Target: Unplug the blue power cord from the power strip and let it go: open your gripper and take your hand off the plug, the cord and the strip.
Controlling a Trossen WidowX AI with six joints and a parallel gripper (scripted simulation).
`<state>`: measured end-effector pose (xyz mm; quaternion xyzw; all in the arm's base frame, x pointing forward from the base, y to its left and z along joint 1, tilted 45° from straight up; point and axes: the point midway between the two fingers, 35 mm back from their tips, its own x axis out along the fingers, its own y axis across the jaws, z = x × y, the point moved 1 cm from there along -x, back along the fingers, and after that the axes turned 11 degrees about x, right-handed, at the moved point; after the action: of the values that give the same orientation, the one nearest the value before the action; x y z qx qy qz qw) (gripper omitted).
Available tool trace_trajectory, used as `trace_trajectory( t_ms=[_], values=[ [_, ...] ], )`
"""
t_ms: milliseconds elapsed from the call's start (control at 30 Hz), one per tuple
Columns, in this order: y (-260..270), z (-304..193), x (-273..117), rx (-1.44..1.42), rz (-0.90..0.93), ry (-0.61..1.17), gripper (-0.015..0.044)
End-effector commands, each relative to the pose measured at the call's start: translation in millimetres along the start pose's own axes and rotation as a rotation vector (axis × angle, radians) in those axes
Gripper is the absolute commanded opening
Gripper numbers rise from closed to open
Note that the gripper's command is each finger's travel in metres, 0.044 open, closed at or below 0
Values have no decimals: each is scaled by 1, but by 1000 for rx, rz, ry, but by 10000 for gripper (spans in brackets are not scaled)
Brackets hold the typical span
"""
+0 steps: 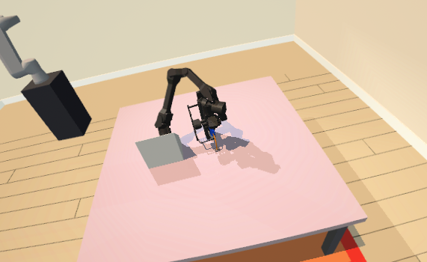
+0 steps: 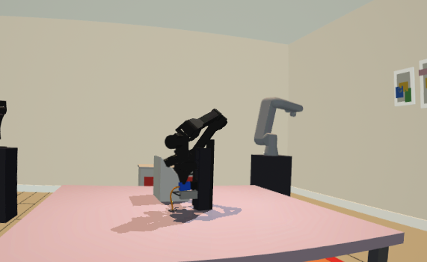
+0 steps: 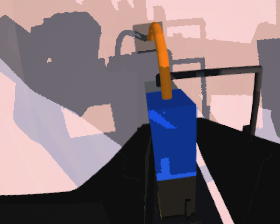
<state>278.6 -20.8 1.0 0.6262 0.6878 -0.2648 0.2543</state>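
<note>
Fingers clamp the blue plug (image 3: pixel 171 132) between them, its orange cord (image 3: pixel 161 56) rising ahead.

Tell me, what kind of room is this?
Probably a robot workroom or lab. A black arm works at a pink table, its gripper shut on a blue plug; a grey robot arm stands on a black pedestal, and framed pictures hang on the wall.
</note>
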Motion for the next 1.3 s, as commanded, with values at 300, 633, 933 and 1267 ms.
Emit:
trace_trajectory(
  t_ms=[300, 633, 933, 1267],
  values=[
    [11, 40, -10, -6, 19, -55, 0],
    [13, 56, -13, -5, 19, -54, 0],
    [13, 62, -13, -5, 19, -52, 53],
    [11, 55, -10, -5, 18, -51, 315]
  ],
)
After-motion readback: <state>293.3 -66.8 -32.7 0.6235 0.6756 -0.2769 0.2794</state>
